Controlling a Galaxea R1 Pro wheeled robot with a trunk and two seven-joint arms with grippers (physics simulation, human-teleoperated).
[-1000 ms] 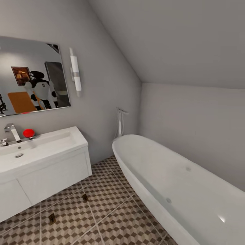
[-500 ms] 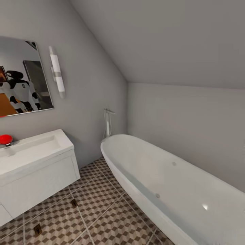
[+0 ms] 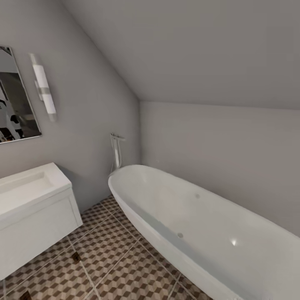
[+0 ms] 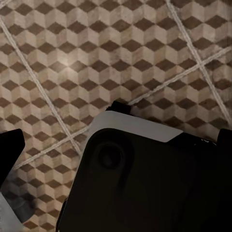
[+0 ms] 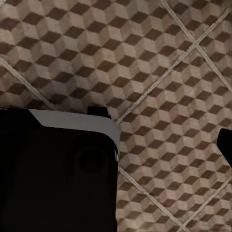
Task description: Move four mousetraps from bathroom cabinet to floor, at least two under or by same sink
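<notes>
Mousetraps [image 3: 76,256]: two entered, both on the floor [image 3: 125,266].

Left jaws: released, a dark finger [image 4: 9,154] at either side of the wrist view and nothing between them. Right jaws: one finger [image 5: 225,145] at the frame edge, the other lost against the dark body; state cannot be told. Below both: cube-pattern tile and the robot's own dark, white-trimmed body [image 4: 140,179].

Location: one trap on the tiles just off the sink's [image 3: 37,216] near corner. The second [image 3: 26,295] is farther along the sink front, cut by the frame edge. Beside or under the basin cannot be settled from here.

Appearance: small flat dark-tan slips; springs and coloured spot too small to make out.

Nearby: bathtub [image 3: 200,225], well apart from both traps; mirror [image 3: 14,104]; wall lamp [image 3: 43,87].

Step, as judged: travel, hands free, likely toward the cabinet for the remaining two. Advice: keep the base clear of the laid traps when turning, arms tucked. Set the next ones on this same tiling.
</notes>
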